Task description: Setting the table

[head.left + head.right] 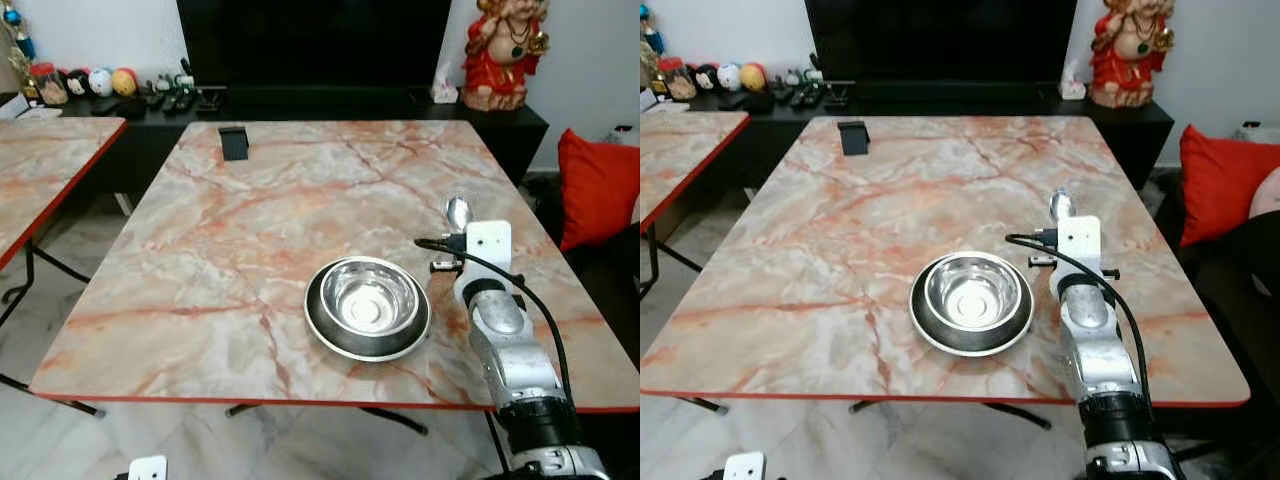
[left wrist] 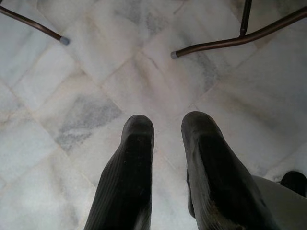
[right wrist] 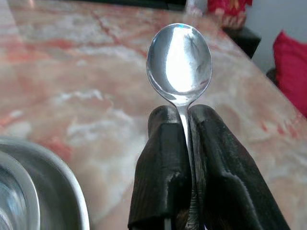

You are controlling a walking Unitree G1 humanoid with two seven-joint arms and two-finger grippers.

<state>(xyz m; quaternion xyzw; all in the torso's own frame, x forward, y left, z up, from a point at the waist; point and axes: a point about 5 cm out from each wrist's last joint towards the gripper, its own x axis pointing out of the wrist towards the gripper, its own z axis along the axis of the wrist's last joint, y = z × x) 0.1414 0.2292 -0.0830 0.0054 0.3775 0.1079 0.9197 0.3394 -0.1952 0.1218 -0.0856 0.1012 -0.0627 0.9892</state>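
Spoon held over the table

Right gripper [image 3: 178, 125] fingers pinch the spoon [image 3: 180, 60] by its handle, bowl [image 1: 367, 305] just beside them; left gripper [image 2: 168, 130] fingers slightly parted, holding nothing, above floor.

My left gripper [image 2: 167, 125] hung over pale marble floor tiles [image 2: 86, 96], fingers slightly parted. Beyond my fingertips stood dark metal table legs [image 2: 225, 42].

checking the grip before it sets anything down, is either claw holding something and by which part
The right claw holds a spoon by its handle, just below the bowl end, which sticks out past the fingertips. The left claw holds nothing.
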